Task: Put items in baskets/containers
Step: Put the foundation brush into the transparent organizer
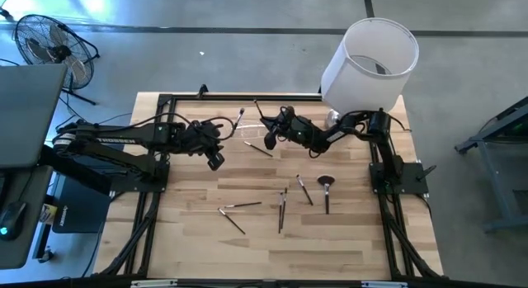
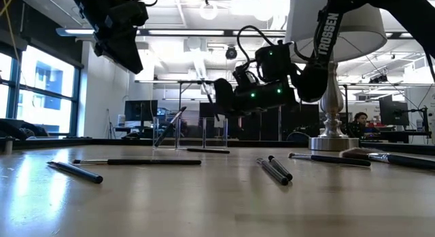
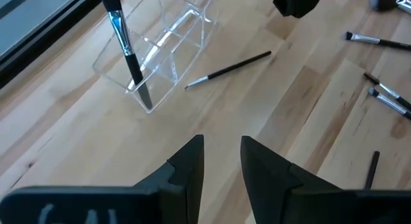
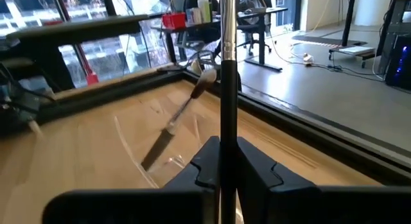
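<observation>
One brush (image 4: 226,76) is pinched in the right gripper (image 1: 269,138), its long axis upright, hanging just over the clear holder (image 3: 157,47) at the table's far middle, so the holder lies straight below it. Another brush (image 3: 125,47) already leans inside. The left gripper (image 3: 221,160), fingers slightly apart and empty, hovers just beside; other brushes (image 1: 282,207) lie nearer the front.
</observation>
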Action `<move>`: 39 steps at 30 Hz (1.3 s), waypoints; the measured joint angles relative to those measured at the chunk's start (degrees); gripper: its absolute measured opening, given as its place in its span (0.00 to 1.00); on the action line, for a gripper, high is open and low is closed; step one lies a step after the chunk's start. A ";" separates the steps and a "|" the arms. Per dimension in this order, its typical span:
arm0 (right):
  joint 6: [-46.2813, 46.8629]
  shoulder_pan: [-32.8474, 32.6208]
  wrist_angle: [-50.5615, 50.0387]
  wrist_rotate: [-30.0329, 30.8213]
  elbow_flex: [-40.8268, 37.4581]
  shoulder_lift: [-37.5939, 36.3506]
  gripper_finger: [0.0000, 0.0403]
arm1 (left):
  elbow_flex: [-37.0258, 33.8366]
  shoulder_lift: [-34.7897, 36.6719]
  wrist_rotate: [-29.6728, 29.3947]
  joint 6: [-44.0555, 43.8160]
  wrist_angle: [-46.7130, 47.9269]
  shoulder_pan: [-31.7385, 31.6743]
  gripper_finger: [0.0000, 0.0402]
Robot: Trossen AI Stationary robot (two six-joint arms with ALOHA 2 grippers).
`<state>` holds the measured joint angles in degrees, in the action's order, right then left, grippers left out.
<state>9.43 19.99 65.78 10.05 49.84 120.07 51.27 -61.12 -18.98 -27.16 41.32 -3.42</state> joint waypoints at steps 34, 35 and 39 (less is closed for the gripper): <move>-1.79 0.04 -5.83 -2.50 0.07 -0.17 0.11 | 0.00 0.00 -1.57 -0.24 -0.90 0.02 0.25; -1.79 0.04 -5.83 -2.50 0.05 -0.17 0.10 | 0.00 0.00 -1.57 -0.24 -0.86 0.02 0.25; -1.79 0.04 -5.56 -2.50 0.02 -0.13 0.10 | 0.00 0.00 -1.57 -0.20 -0.63 0.04 0.25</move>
<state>7.64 20.03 60.22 7.55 49.87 119.94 51.27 -61.12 -20.56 -27.35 40.69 -3.38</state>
